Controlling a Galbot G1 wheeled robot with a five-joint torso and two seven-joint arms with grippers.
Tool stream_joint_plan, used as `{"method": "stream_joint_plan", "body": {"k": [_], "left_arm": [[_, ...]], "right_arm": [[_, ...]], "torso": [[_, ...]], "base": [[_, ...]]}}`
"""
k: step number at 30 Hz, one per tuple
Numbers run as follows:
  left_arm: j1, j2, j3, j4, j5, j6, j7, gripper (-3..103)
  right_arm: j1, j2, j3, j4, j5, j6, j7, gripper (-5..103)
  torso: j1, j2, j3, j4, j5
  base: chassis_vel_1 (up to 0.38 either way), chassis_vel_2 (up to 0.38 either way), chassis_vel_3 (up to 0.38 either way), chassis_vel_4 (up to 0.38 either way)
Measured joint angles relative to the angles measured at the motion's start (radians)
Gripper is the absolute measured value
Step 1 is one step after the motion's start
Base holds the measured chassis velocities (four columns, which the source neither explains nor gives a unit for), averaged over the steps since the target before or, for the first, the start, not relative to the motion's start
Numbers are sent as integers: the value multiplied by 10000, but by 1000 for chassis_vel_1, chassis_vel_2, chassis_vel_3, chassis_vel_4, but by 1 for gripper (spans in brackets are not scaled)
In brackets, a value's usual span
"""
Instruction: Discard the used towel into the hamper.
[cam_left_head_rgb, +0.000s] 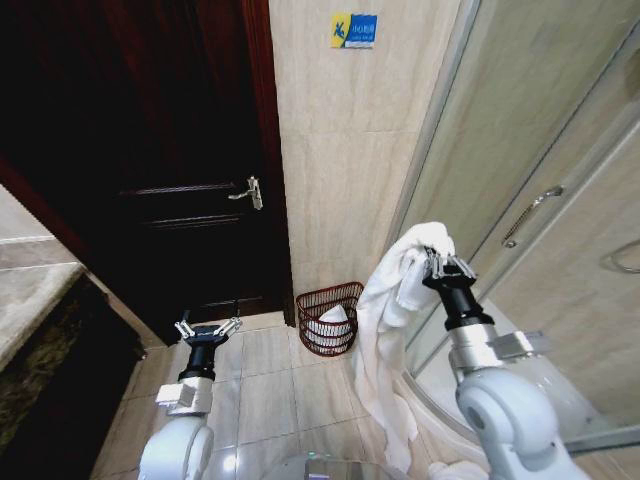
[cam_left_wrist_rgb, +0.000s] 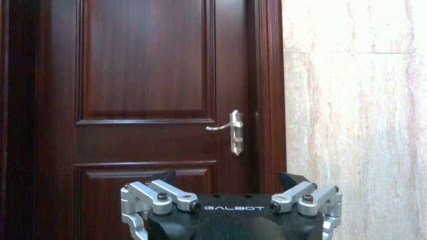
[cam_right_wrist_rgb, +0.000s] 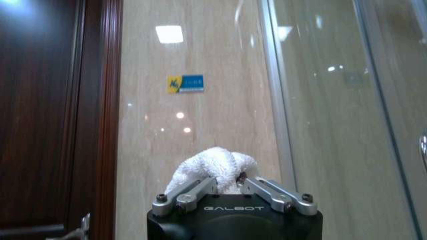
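One long white terry towel (cam_left_head_rgb: 385, 340) hangs clamped in my right gripper (cam_left_head_rgb: 437, 262), so I should swing it left and down over the dark red-brown wire-mesh hamper (cam_left_head_rgb: 329, 318) before releasing, left gripper (cam_left_head_rgb: 208, 329) idle, spread apart.

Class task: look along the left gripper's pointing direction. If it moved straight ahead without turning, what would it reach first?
Most likely the dark wooden door: the open left gripper faces its panels, left of the door handle. Nothing appears between, though depth is unclear.
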Motion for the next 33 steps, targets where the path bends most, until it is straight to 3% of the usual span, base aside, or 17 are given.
{"method": "stream_joint_plan", "body": {"k": [3, 7, 10, 14, 24, 33], "left_arm": [[69, -155, 24, -92, 131, -1, -16, 100], [102, -207, 28, -106, 177, -17, -17, 100], [139, -278, 48, -106, 284, -75, -20, 100], [137, -386, 90, -79, 370, -84, -17, 100], [50, -592, 7, -8, 397, -64, -4, 100], [-68, -702, 53, 275, 465, -64, 1, 100]], "right_arm": [[962, -907, 686, 10, 1454, -436, 389, 5], [1480, -1303, 899, 10, 2056, -582, 577, 5], [2523, -2073, 1009, -111, 2916, -768, 890, 5], [3616, -2654, 747, -731, 3335, -871, 1029, 5], [6961, -3432, -38, -2818, 4213, -940, 877, 5], [9861, -3903, -933, -4012, 5178, -1420, 1270, 5]], "torso": [[0, 0, 0, 1, 1], [0, 0, 1, 1, 1], [1, 0, 0, 1, -3], [1, 0, 1, 1, 1], [2, -1, 2, 3, -2], [2, -1, 1, -1, -2]], "base": [[0, 0, 0, 0], [0, 0, 0, 0], [0, 0, 0, 0], [0, 0, 0, 0], [0, 0, 0, 0], [0, 0, 0, 0]]}}
